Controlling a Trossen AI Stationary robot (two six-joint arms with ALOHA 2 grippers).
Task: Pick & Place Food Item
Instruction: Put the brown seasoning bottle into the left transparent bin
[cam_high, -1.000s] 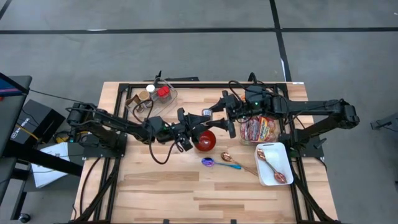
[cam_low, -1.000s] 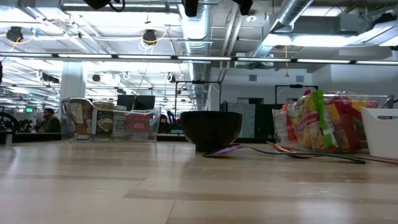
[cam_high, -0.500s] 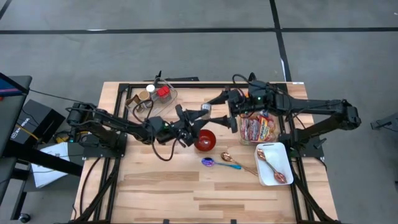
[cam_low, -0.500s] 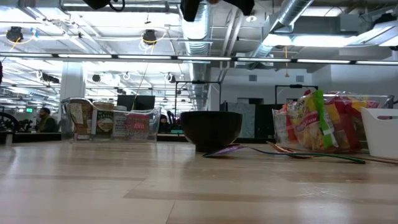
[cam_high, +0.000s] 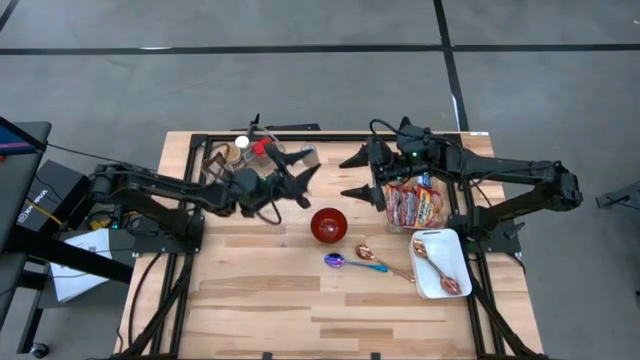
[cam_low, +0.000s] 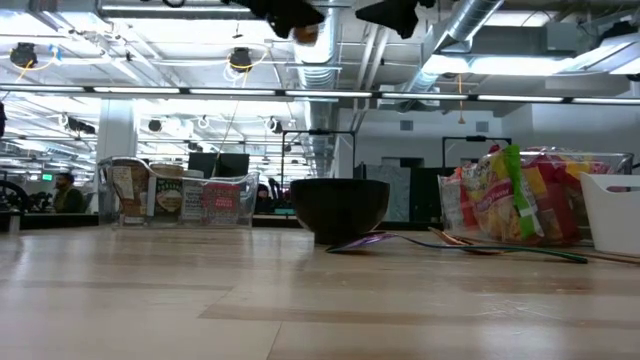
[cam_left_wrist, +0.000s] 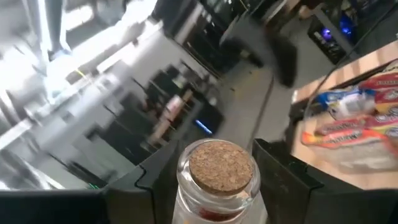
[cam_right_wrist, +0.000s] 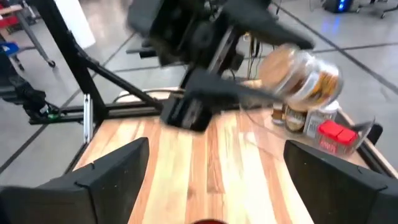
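Observation:
My left gripper (cam_high: 297, 176) is shut on a small glass jar with a cork stopper (cam_left_wrist: 221, 167), high above the table, left of and beyond the red bowl (cam_high: 328, 224). The jar also shows in the right wrist view (cam_right_wrist: 303, 76) and at the low view's top edge (cam_low: 303, 30). My right gripper (cam_high: 357, 176) is open and empty, level with the left one and facing it across a gap, beside the clear tub of snack packets (cam_high: 414, 206). My left gripper pinches the jar's glass body below the neck (cam_left_wrist: 185, 186) between its two fingers (cam_left_wrist: 148, 186), one on each side. The cork end points back, toward the wrist. The jar is lifted clear of the table and tilted.
A clear tub with jars and a red item (cam_high: 243, 156) stands at the far left. A purple spoon (cam_high: 336, 260) and a copper spoon (cam_high: 366, 252) lie in front of the bowl. A white tray with spoons (cam_high: 441, 263) stands at the right.
My left gripper has gone from over the red bowl toward the table's far left, toward the tub of jars, carrying the jar clear of the table. My right gripper has drawn back a little toward the snack tub.

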